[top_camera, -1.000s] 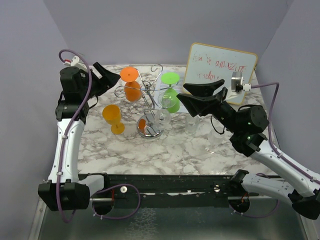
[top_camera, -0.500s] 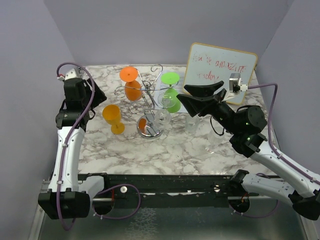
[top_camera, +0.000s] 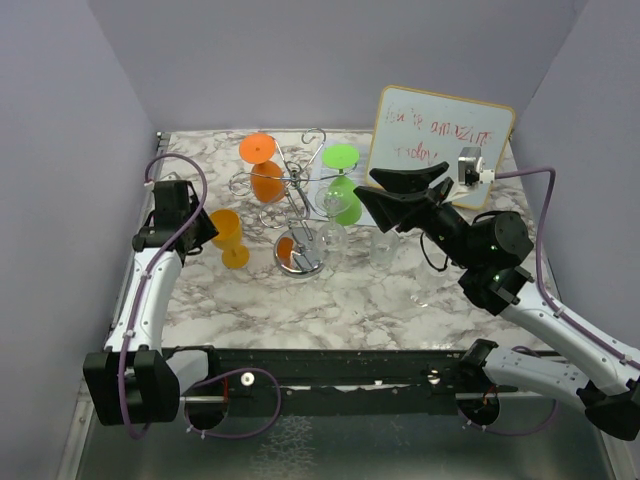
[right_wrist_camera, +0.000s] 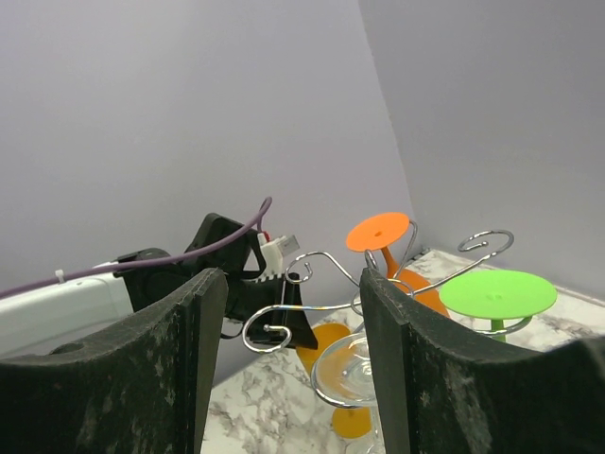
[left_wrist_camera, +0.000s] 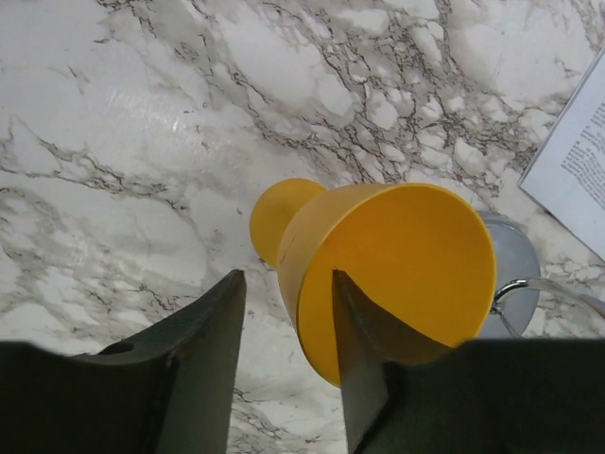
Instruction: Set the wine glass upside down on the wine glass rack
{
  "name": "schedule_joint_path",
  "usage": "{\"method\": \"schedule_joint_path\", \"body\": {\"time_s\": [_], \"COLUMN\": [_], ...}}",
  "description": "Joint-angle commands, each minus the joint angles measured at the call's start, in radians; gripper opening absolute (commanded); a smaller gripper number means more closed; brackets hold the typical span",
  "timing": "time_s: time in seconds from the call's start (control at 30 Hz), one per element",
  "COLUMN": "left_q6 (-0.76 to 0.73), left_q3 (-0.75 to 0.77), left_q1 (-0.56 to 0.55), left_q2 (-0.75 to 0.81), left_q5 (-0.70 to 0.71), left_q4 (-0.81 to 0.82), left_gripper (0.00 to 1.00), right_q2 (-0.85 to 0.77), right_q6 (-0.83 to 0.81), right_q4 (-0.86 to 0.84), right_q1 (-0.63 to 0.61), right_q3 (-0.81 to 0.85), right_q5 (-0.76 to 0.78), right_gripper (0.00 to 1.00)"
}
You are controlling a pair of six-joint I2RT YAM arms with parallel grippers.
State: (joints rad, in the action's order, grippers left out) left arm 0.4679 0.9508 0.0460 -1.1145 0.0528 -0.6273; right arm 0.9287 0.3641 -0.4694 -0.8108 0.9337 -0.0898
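A yellow wine glass (top_camera: 228,238) stands upright on the marble table, left of the wine glass rack (top_camera: 298,190). The rack is chrome wire on a disc base (left_wrist_camera: 515,267). My left gripper (top_camera: 203,229) is down at the glass. In the left wrist view the left gripper (left_wrist_camera: 286,276) straddles the bowl wall of the yellow glass (left_wrist_camera: 406,251), one finger inside and one outside, with a gap still showing. An orange glass (top_camera: 262,166), a green glass (top_camera: 342,186) and a clear glass (right_wrist_camera: 345,371) hang upside down on the rack. My right gripper (top_camera: 385,196) hovers open right of the rack, empty.
A whiteboard (top_camera: 440,128) with red writing leans at the back right. A clear glass (top_camera: 385,248) stands on the table right of the rack. A white printed sheet (left_wrist_camera: 579,161) shows at the right edge of the left wrist view. Purple walls close in on both sides.
My left arm has swung down and in from the back left to the yellow glass, and its jaws have narrowed around the bowl wall. The right arm has stayed put.
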Motion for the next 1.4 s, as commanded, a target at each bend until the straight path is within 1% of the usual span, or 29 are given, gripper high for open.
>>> {"method": "schedule_joint_path", "body": {"time_s": [0.0,0.07,0.17,0.2,0.3,0.5,0.6,0.8,0.97,1.07,1.17,1.23,1.27,1.37], "left_q6": [-0.009,-0.011,-0.015,-0.021,-0.032,-0.042,-0.054,-0.082,-0.064,-0.051,-0.026,0.016,0.046,0.155], "left_q3": [-0.014,-0.007,0.015,0.027,0.08,0.246,0.382,0.646,0.833,0.977,1.091,1.12,1.111,1.03], "left_q1": [0.005,0.006,0.005,0.005,0.005,0.006,0.005,0.005,0.005,0.005,0.004,0.0,0.0,0.0], "left_q2": [-0.038,-0.05,-0.053,-0.053,-0.053,-0.041,-0.028,0.007,-0.001,-0.022,-0.053,-0.071,-0.077,-0.089], "left_q5": [-0.008,0.016,0.061,0.078,0.121,0.151,0.147,0.118,-0.028,-0.064,-0.175,-0.281,-0.336,-0.501], "left_q4": [0.047,0.052,0.052,0.051,0.04,-0.006,-0.052,-0.119,-0.131,-0.144,-0.144,-0.118,-0.09,0.036], "left_gripper": [0.34,0.2,0.03,0.0,0.0,0.0,0.0,0.0,0.0,0.0,0.0,0.0,0.0,0.0], "right_q2": [-0.02,-0.024,-0.028,-0.031,-0.031,-0.019,-0.019,-0.011,0.011,0.017,0.018,0.019,0.021,0.026], "right_q6": [-0.022,-0.024,-0.027,-0.027,-0.025,-0.005,0.009,0.039,0.065,0.089,0.122,0.141,0.155,0.225], "right_q4": [0.016,0.022,0.033,0.035,0.04,0.061,0.07,0.035,0.029,0.033,0.036,0.024,0.014,-0.023], "right_q1": [-0.006,-0.007,-0.007,-0.007,-0.007,-0.006,-0.006,-0.007,-0.007,-0.007,-0.006,-0.007,-0.007,-0.007], "right_q3": [-0.013,-0.013,-0.008,-0.006,-0.003,0.012,0.017,0.0,0.012,0.02,0.021,0.017,0.015,0.001], "right_q5": [0.03,0.039,0.045,0.045,0.044,0.055,0.08,0.122,0.122,0.134,0.157,0.177,0.189,0.241], "right_gripper": [0.63,0.63,0.63,0.63,0.63,0.64,0.66,0.66,0.66,0.66,0.66,0.66,0.66,0.66]}}
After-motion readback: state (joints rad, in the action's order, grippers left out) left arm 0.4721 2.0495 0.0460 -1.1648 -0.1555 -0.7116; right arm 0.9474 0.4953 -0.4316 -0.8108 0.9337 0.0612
